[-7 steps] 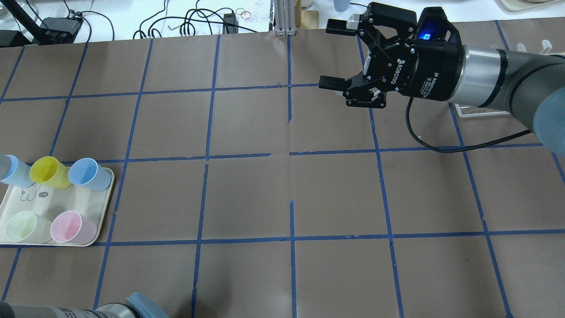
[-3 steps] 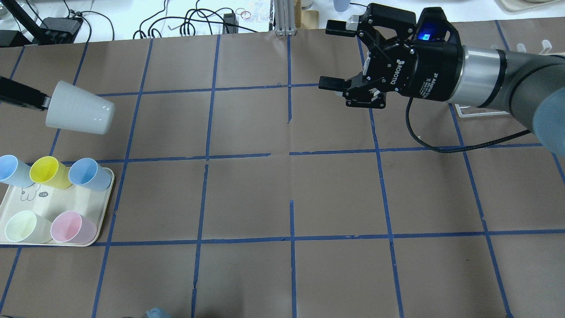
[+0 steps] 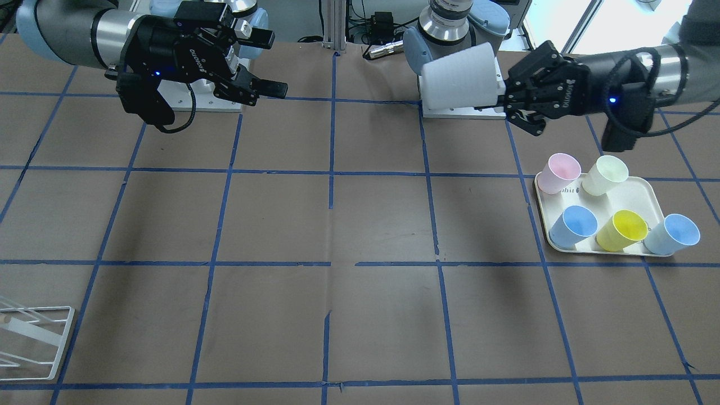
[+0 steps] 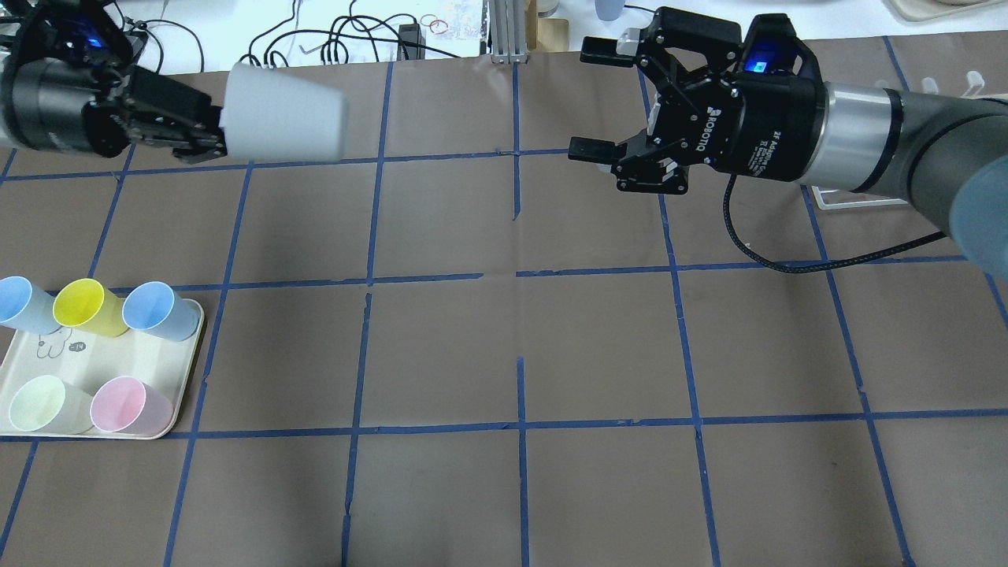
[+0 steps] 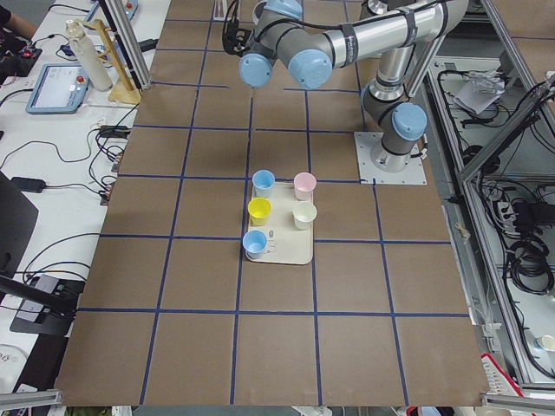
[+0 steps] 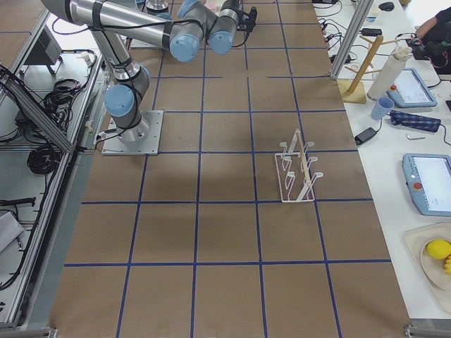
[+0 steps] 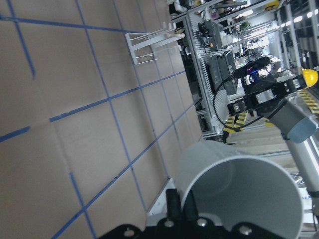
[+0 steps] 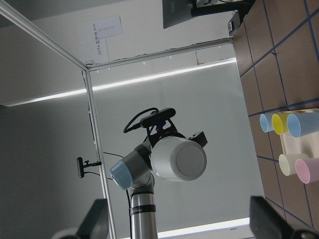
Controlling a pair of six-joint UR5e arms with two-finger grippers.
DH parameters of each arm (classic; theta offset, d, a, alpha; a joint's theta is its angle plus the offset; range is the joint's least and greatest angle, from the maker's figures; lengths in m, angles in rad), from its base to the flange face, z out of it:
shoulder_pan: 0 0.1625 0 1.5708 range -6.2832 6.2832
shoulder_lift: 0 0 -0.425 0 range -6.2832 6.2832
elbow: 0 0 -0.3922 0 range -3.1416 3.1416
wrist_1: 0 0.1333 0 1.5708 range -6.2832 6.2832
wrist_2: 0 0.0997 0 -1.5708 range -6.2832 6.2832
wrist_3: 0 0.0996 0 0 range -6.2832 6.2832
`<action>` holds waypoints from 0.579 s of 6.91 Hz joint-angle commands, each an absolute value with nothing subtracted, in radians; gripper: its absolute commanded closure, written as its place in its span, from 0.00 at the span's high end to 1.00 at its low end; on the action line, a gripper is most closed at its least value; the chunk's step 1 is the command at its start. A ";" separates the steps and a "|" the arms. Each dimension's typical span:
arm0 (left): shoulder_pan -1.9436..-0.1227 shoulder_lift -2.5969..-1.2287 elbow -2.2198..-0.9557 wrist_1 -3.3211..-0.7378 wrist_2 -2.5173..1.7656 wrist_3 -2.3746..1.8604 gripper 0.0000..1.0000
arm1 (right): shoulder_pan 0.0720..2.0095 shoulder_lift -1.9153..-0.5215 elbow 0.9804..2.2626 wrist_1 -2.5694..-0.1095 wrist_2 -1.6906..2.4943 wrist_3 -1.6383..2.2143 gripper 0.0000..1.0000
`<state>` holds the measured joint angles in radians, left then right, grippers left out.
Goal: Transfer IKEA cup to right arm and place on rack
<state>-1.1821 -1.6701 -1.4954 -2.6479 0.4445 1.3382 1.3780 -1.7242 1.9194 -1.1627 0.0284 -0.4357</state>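
The IKEA cup [image 4: 287, 124] is pale grey and lies on its side in the air, over the far left of the table. My left gripper [image 4: 217, 131] is shut on its rim end. The cup's closed base points toward my right gripper [image 4: 584, 98], which is open and empty at about the same height, a few grid squares away. In the front view the cup [image 3: 458, 79] is held by the left gripper [image 3: 502, 91], and the right gripper [image 3: 271, 63] faces it. The right wrist view shows the cup's base [image 8: 178, 160]. The white wire rack [image 6: 299, 169] stands on the right side.
A cream tray [image 4: 150, 358] at the near left holds several pastel cups: two light blue, a yellow [image 4: 83, 305], a pale cream and a pink [image 4: 126, 405]. The rack [image 4: 858, 197] is partly hidden behind the right arm. Cables and gear lie beyond the table's far edge.
My left gripper has come in from the left with the grey cup and carried it up and to the right, toward the right gripper. The right arm has not moved.
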 commanded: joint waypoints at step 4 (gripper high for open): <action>-1.341 -1.631 -1.569 -2.809 0.290 1.347 0.00 | 1.378 -1.732 1.914 -1.149 0.041 -0.387 1.00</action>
